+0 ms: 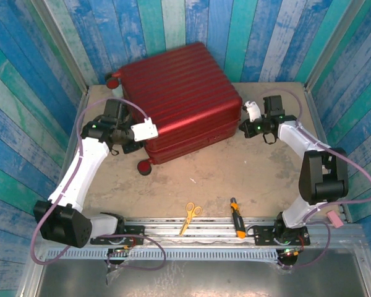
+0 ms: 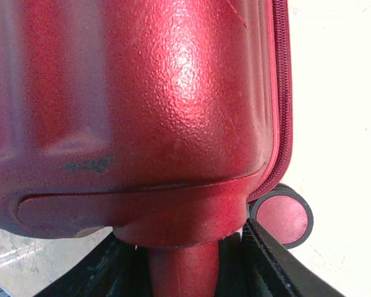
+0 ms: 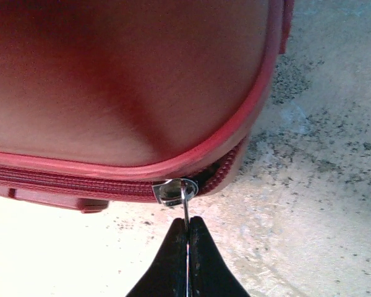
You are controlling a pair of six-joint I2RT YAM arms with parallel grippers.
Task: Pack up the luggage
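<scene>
I have the suitcase (image 1: 179, 99) lying flat and closed toward the far side of the tabletop (image 1: 235, 167), ribbed lid up, so I can't say what is inside it. Packing looks to be at the closing-up stage.

My right tool (image 3: 187, 247) is clenched on the thin metal zip pull (image 3: 185, 207) at the case's right corner. The slider (image 3: 170, 190) sits just where the zip starts to bend round that corner. To the left of the slider the zip looks shut. Just to its right there is a dark gap between the teeth, so I judge that stretch is not yet zipped.

My left tool (image 2: 185, 260) is at the opposite, near-left corner, next to a wheel (image 2: 283, 218). Its fingers (image 2: 269, 257) are spread on either side of the red wheel leg, closed on it, so I read it as grasping rather than just bracing.

A pair of scissors (image 1: 190, 215) and a screwdriver (image 1: 237, 218) lie near the front edge, well apart from the case. Whether they were meant to go in, I can't tell. What remains, as I judge it, is running the zip round.
</scene>
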